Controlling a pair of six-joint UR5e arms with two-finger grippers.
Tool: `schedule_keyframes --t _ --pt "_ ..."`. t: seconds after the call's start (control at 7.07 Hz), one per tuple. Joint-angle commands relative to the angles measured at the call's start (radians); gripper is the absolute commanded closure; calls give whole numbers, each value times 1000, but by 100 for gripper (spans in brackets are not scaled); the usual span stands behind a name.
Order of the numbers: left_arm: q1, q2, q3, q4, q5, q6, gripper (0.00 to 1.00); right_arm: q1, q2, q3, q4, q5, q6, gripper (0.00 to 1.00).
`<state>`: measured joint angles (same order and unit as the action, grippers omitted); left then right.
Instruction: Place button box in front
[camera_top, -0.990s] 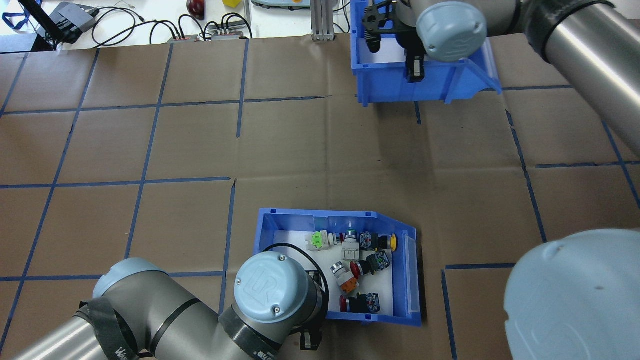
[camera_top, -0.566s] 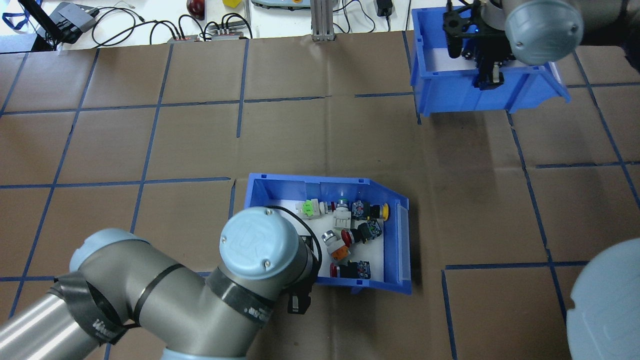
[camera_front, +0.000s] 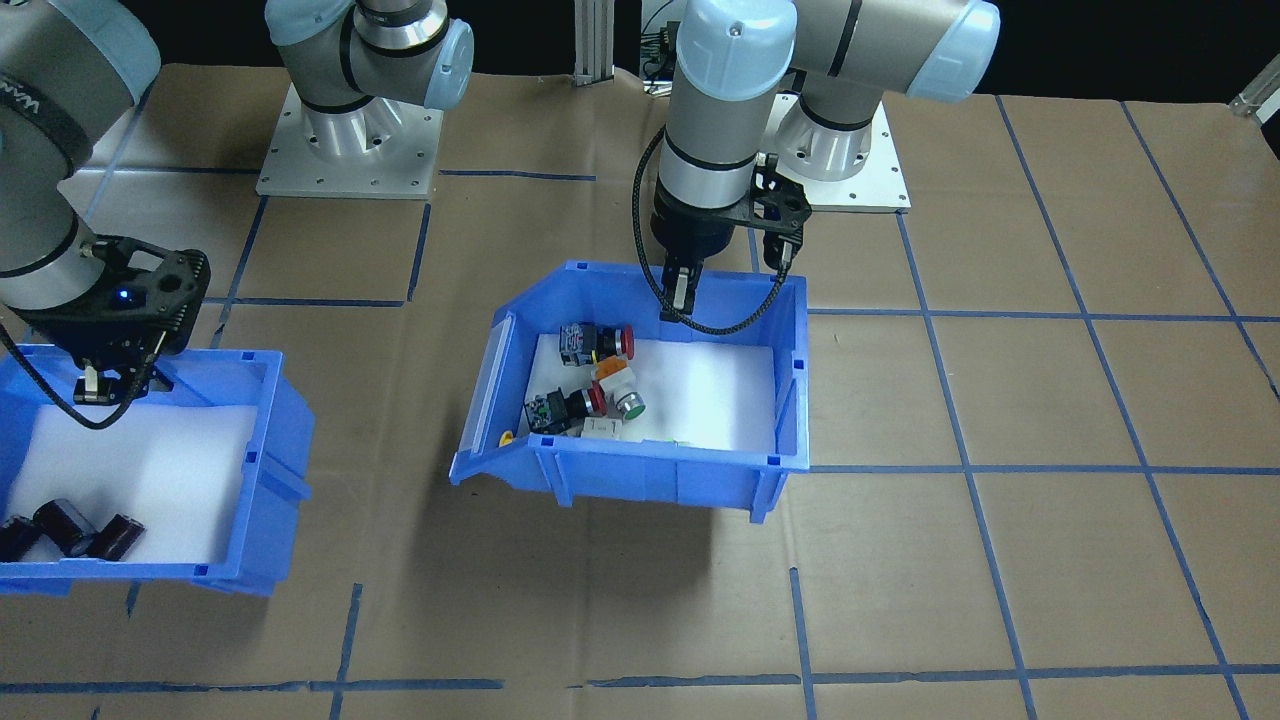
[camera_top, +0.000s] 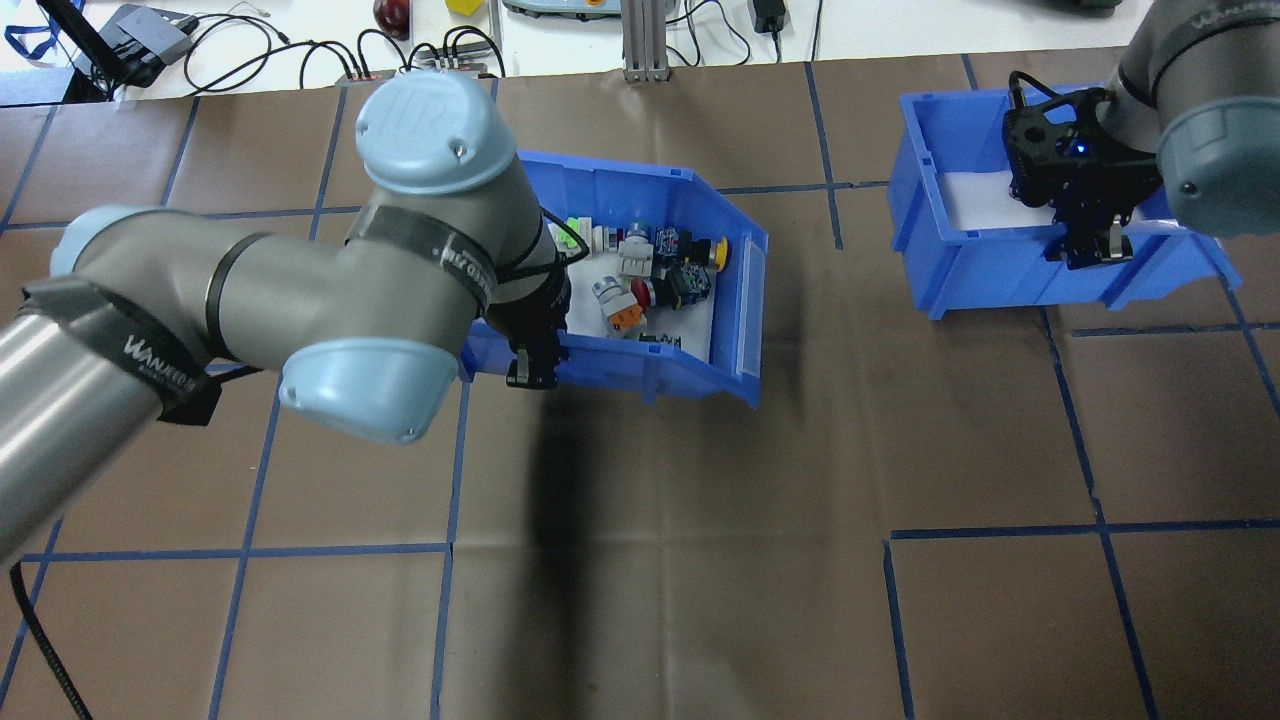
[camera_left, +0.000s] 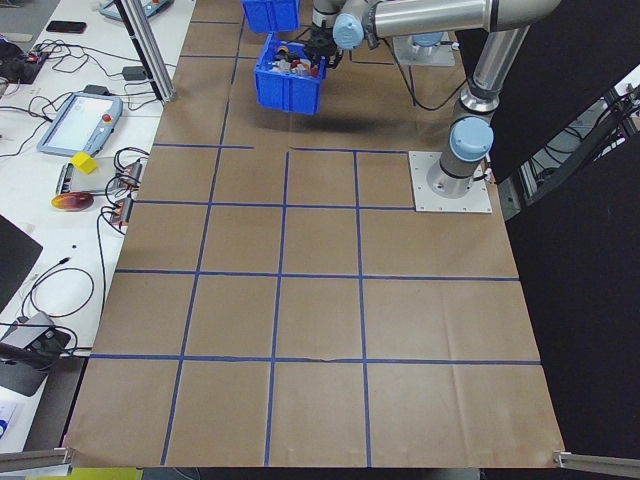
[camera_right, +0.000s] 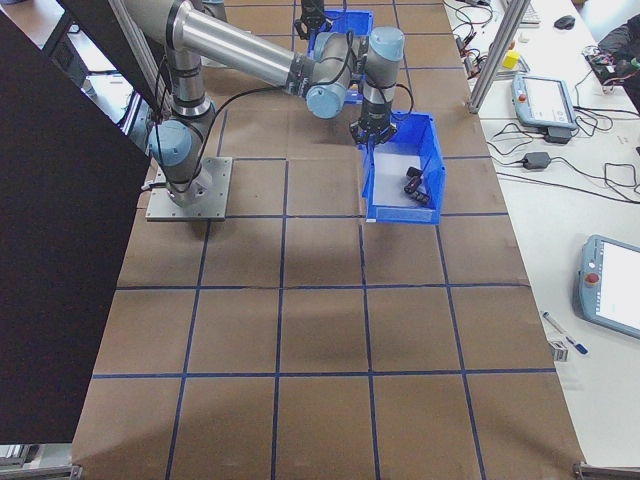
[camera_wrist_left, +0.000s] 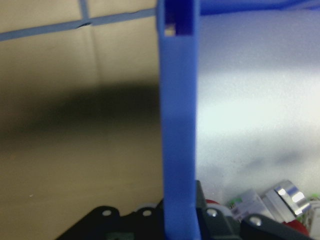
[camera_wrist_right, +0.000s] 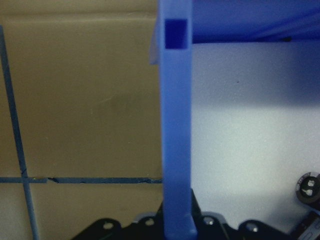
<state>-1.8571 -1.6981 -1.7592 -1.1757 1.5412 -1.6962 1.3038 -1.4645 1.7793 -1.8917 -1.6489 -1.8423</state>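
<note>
Blue plastic in our grasp: our left gripper (camera_front: 678, 297) is clamped on the near wall of the button box (camera_front: 640, 470), which hangs tilted just above the brown paper table (camera_front: 900, 560), its shadow below. We see the buttons (camera_front: 598, 385) bunched on the white foam toward its open end. Farther along, our right gripper (camera_top: 1090, 247) is pinched on the wall of the second bin (camera_top: 1000, 275), which has dark cylinders (camera_front: 70, 532) inside.

A second blue bin (camera_front: 255, 470) with dark cylinders (camera_front: 68, 531) is held above brown paper (camera_front: 1000, 560).
</note>
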Motion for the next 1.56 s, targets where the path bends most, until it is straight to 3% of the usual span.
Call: schedule_keyframes --t 0.0,0.14,0.57,0.71,0.85,1.41 --pt "12 -223 247 4 -12 16 100 -23 -104 119 -13 21 -93 94" --pt "9 -301 345 1 -26 3 100 -23 -126 141 -15 23 -92 94" --pt "9 -431 429 16 -32 -48 100 -23 -135 159 -12 20 -81 94" --pt "10 -440 441 16 -38 -68 100 -23 -169 205 -15 20 -74 94" --pt "13 -449 445 16 -82 -100 100 -21 -215 253 -21 20 -55 94" --pt "-5 -460 419 22 -90 -155 99 -6 -433 475 -26 26 89 93"
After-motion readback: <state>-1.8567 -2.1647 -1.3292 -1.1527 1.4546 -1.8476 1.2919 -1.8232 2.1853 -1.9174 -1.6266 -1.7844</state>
